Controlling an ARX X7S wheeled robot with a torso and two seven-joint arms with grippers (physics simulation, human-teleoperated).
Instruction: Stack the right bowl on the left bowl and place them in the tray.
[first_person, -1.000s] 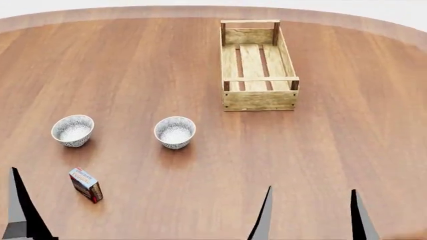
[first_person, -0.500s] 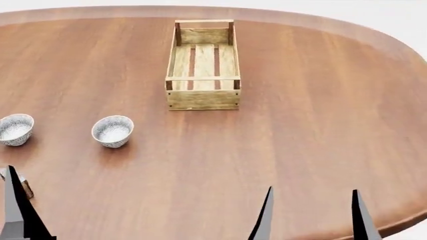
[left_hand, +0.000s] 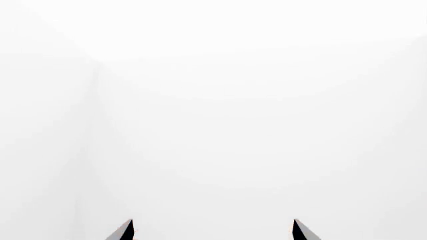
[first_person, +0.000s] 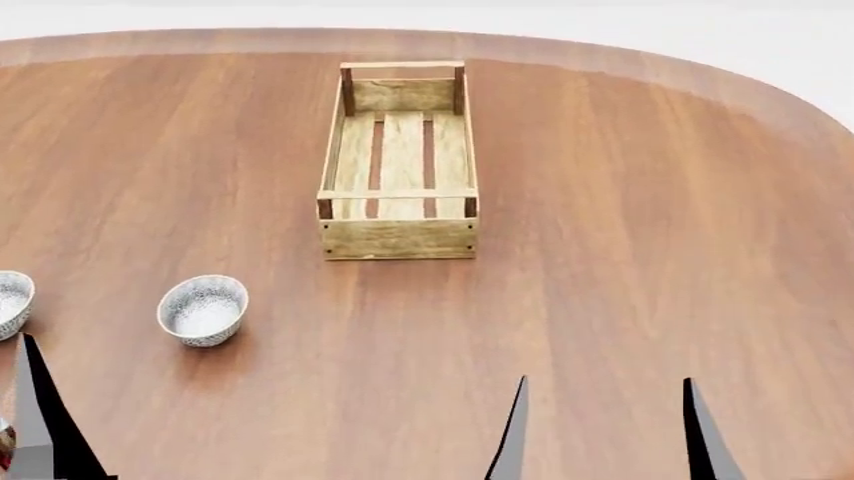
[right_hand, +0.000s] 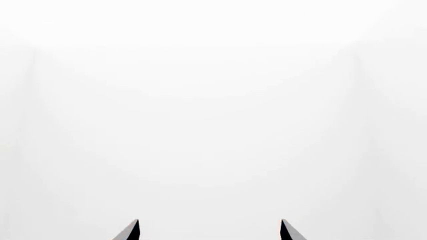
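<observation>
Standing upright on the brown wooden table (first_person: 627, 250), well apart from the tray: right bowl (first_person: 203, 310), speckled grey-white outside, pale inside, nothing in it. Beside it toward the left, cut off by the head view's edge: left bowl (first_person: 11, 302), same pattern, clear of its neighbour. Farther back and to the right of both: tray (first_person: 398, 238), a long light-wood crate lying lengthwise away from the camera, with three slatted floor boards, low plank walls, dark corner posts, and bare inside. Poking up at the head view's lower edge: two dark pointed fingertips of the right gripper (first_person: 601, 430), spread wide, gripping nothing, well short of either bowl. At the lower left corner: one dark fingertip of the left gripper (first_person: 40, 420), partner out of frame in that view. Facing blank white in the left wrist view: left gripper (left_hand: 213, 231), tips set far apart, holding nothing. Same blank white in the right wrist view: right gripper (right_hand: 209, 231), tips parted, nothing between.
</observation>
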